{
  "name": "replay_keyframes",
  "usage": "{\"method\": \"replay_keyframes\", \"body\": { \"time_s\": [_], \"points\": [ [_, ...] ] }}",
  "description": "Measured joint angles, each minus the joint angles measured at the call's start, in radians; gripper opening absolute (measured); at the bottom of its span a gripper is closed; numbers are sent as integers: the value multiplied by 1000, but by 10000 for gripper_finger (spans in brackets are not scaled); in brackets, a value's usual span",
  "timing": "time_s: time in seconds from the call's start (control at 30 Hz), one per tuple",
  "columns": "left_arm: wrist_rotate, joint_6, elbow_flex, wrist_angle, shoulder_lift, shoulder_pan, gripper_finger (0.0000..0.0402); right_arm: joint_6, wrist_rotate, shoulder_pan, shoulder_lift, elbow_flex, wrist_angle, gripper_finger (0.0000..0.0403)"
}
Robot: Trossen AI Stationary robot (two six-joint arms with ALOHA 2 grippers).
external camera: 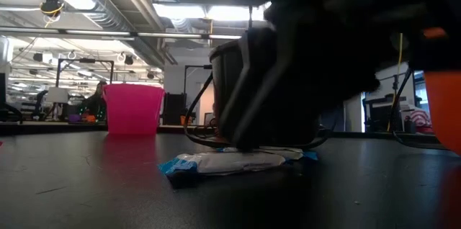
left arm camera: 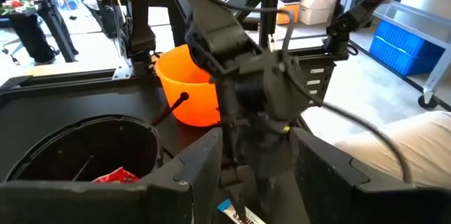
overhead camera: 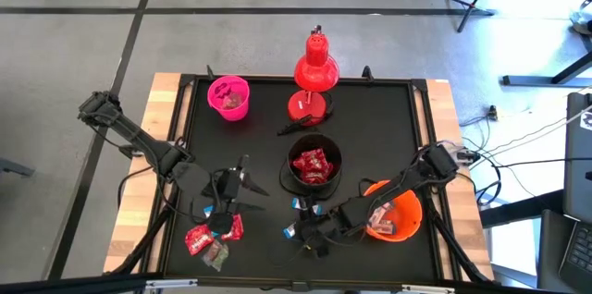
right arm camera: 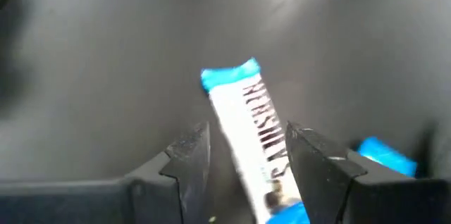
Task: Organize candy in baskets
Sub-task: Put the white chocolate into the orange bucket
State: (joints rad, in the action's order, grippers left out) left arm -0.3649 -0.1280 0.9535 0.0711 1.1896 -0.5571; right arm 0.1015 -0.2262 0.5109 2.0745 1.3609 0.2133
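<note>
Candy lies on the black table top near its near edge: red pieces (overhead camera: 200, 238), a grey-green one (overhead camera: 217, 255) and white-and-blue ones (overhead camera: 296, 204). The black basket (overhead camera: 314, 166) holds red candy. The orange basket (overhead camera: 396, 213) also holds candy, and the pink basket (overhead camera: 228, 97) stands at the far left. My right gripper (right arm camera: 246, 131) is open, pointing down over a white-and-blue candy (right arm camera: 255, 129) that lies flat on the table, one finger on either side of it. My left gripper (left arm camera: 257, 146) is open and holds nothing; it hovers left of the black basket (left arm camera: 84, 146).
A red desk lamp (overhead camera: 314, 77) stands at the far edge behind the black basket. A second white-and-blue candy (right arm camera: 384, 155) lies beside my right gripper. My right arm (left arm camera: 232, 62) crosses in front of the orange basket (left arm camera: 187, 86). The table mat has a raised frame (overhead camera: 185, 79).
</note>
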Motion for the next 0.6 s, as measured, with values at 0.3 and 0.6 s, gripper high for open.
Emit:
{"method": "replay_keyframes", "body": {
  "time_s": [0.3,0.6],
  "points": [
    [0,0,0,0,0,0,158,113,95,-33,44,5,4,203],
    [-1,0,0,0,0,0,158,100,92,-26,44,3,10,161]
  ]
}}
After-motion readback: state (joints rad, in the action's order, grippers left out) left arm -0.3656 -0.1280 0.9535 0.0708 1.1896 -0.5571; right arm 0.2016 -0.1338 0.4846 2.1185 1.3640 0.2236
